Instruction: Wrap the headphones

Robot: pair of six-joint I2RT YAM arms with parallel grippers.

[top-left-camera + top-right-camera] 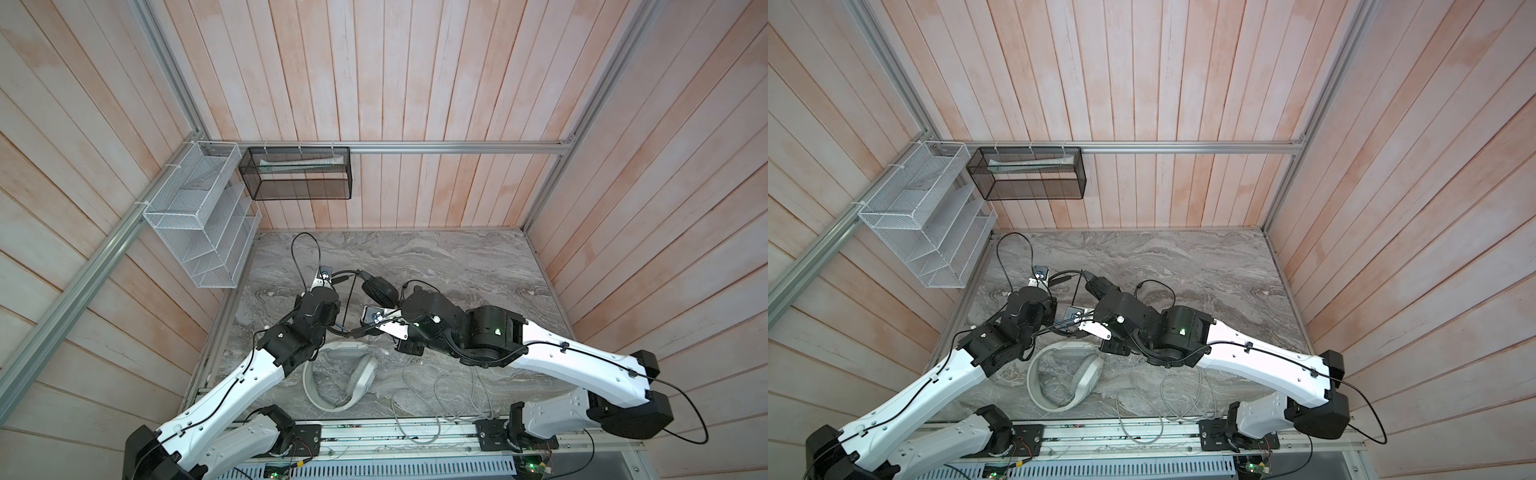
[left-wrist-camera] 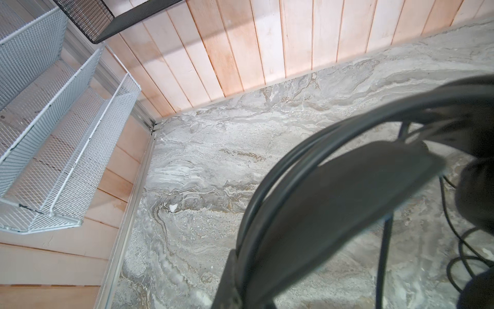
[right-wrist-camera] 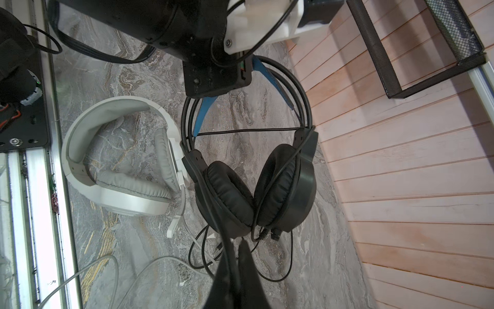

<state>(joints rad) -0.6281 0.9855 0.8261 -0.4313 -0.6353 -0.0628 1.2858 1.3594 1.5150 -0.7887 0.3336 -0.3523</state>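
- I am partway through winding the cord of the black headphones, which hang above the worktop at the centre of the right wrist view, ear pads down.
- My left gripper, at the upper middle of that view, is clamped on their headband and carries them.
- My right gripper, at the bottom centre, is pinched tight on the black cable.
- One strand of that cable already runs straight across the headband's span, and more of it lies slack on the worktop below the ear pads.
- Next, I judge, I must carry the cable round the headband again with the right arm, drawing in the slack, while the left holds steady.
- The white headphones lie flat at the lower centre of a top view, with their grey cable loose beside them, not yet wound.
- A white mesh rack hangs at the upper left; I see nothing in its tiers.
- The black mesh basket beside it holds a long pale roll; I cannot tell what it is.
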